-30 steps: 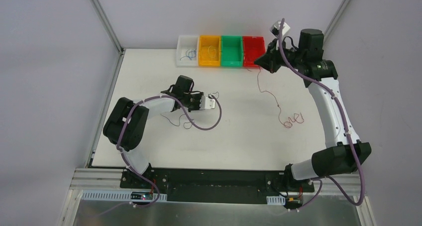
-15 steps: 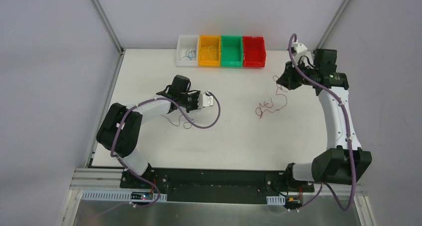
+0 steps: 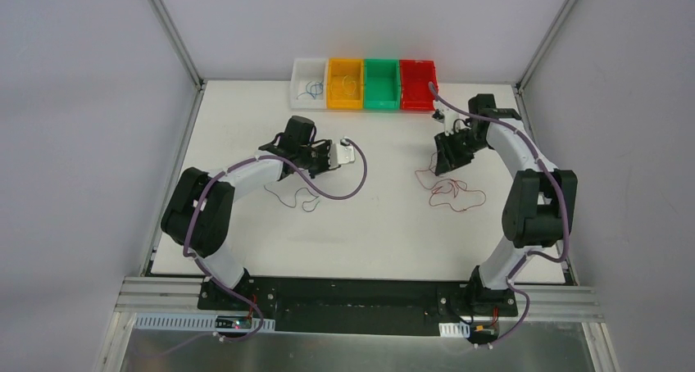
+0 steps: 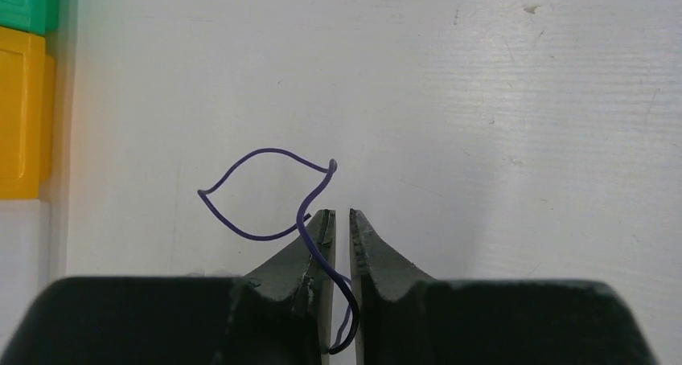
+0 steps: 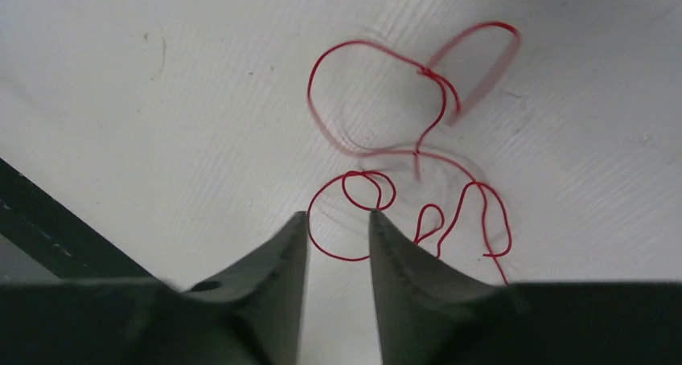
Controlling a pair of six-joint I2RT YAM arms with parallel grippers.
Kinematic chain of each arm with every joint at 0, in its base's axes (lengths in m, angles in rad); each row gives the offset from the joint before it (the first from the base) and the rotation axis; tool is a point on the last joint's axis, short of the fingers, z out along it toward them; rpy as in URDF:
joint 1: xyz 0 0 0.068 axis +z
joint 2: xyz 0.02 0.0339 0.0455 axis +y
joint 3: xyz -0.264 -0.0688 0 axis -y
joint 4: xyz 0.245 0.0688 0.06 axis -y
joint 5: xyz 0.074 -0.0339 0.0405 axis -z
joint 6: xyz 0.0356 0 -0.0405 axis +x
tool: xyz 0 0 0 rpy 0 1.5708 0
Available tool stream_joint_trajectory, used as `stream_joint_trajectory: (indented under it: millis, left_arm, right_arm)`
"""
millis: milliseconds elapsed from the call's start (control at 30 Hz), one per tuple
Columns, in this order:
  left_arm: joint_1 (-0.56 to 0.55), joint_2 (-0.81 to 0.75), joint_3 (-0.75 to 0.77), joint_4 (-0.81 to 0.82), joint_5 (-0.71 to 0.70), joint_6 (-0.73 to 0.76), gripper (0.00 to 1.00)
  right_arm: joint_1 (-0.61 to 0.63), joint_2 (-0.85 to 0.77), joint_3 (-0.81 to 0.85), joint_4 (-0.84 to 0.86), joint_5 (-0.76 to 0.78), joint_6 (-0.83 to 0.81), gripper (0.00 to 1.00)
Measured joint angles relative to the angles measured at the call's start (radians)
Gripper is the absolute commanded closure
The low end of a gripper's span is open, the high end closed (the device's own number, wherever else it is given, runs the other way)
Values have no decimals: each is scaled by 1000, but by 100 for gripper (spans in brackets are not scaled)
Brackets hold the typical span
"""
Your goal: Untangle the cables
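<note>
Swung back from the bins, right claw hangs slightly parted, empty; red cable lies heaped on the surface below it (left claw, narrow, straddles blue cable).

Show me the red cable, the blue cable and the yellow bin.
red cable (image 5: 424, 73), right wrist view, on the kink between its upper loops.
blue cable (image 4: 269, 150), left wrist view, top of its arch.
yellow bin (image 3: 344, 104), top external view, on its near wall.

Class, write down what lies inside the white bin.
The white bin holds a thin, curled blue wire; whether another wire lies beneath is too small to tell.
</note>
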Motion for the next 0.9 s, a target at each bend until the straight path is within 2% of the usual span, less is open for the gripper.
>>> stream_joint_trajectory:
  millis: [67, 233, 267, 433, 600, 767, 900]
  left_arm:
    - [0, 0, 0, -6, -4, -5, 86]
    - [0, 0, 0, -21, -12, -15, 86]
    - [0, 0, 0, -23, -14, -16, 86]
    - [0, 0, 0, -38, -19, -16, 85]
    - [0, 0, 0, -45, -23, -19, 83]
    - [0, 0, 0, -57, -25, -20, 83]
    - [0, -4, 0, -58, -32, -21, 83]
  right_arm:
    - [0, 13, 3, -40, 19, -29, 34]
    - [-3, 5, 2, -109, 40, -115, 5]
    - [-3, 2, 0, -114, 40, -132, 2]
    - [-5, -76, -89, -137, 39, -319, 1]
    - [1, -208, -291, -73, 49, -492, 1]
    - [25, -145, -308, 6, 74, -549, 1]
    - [55, -129, -369, 159, 146, -573, 4]
